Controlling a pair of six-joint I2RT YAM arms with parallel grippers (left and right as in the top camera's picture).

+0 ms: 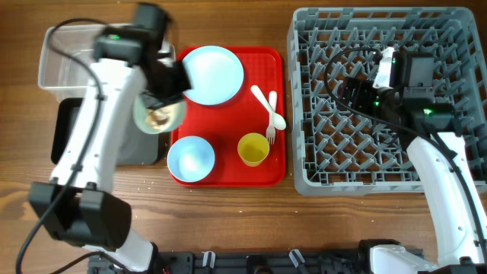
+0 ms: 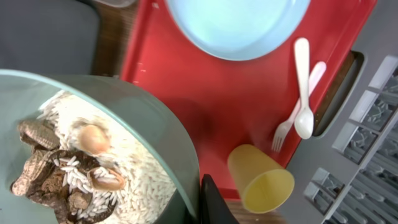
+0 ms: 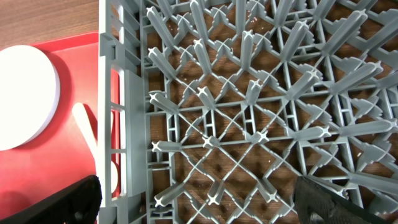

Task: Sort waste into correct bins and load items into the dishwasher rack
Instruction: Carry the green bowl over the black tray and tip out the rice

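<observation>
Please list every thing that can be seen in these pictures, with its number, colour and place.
tub: 1, clear, left end of the table
black tray: 1, black, beside the tub
pale green bowl: 1, held at the black tray's edge
food scraps: one heap, white and brown, inside the pale green bowl
red tray: 1, red, table middle
plate: 1, light blue, on the red tray
light blue bowl: 1, on the red tray
cup: 1, yellow, on the red tray
spoon, fork: 1 each, white, on the red tray
rack: 1, grey, right
left gripper: gripping the pale green bowl
right gripper: open, above the rack
</observation>
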